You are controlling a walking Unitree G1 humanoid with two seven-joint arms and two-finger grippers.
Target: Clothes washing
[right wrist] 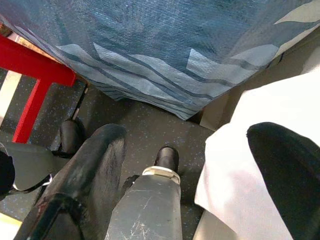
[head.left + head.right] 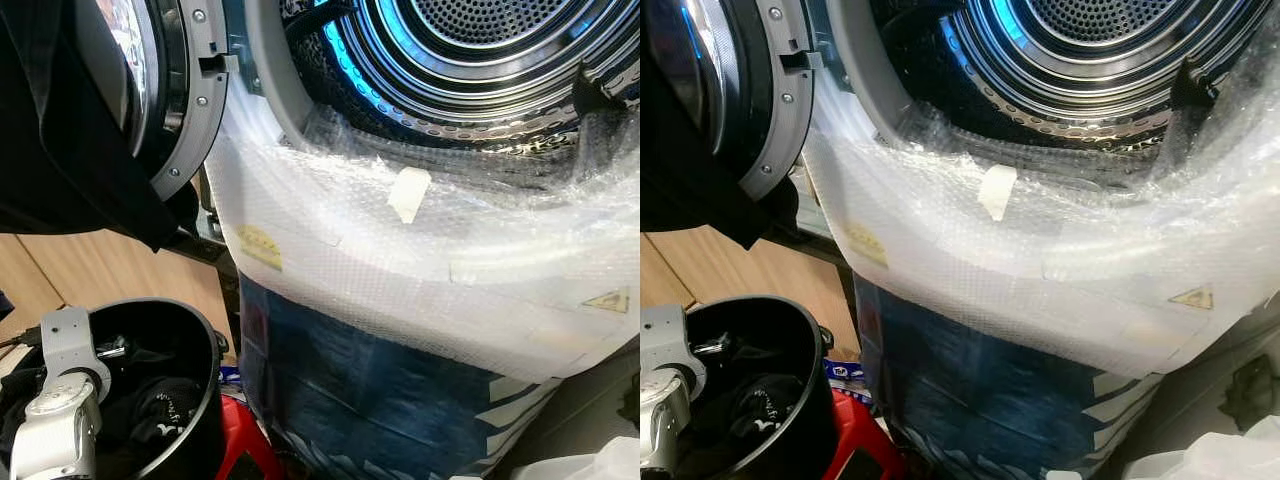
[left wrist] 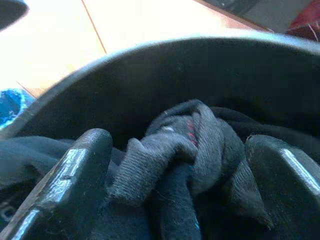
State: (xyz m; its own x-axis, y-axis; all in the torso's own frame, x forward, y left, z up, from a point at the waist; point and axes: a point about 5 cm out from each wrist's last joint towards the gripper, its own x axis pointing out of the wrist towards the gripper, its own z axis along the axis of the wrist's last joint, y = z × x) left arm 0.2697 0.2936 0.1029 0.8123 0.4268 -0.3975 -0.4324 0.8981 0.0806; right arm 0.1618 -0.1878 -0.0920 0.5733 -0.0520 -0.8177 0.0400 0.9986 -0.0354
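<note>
Dark garment [image 3: 175,150] bunched (no clear axis) between left gripper [image 3: 185,170] fingers.

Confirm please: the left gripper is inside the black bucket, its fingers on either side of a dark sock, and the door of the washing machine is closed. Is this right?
Only the door is wrong. The washing machine door stands open, swung to the left, and the drum is exposed, as the left eye view shows. The rest holds: the left gripper is inside the black bucket, its fingers on either side of a dark sock.
</note>
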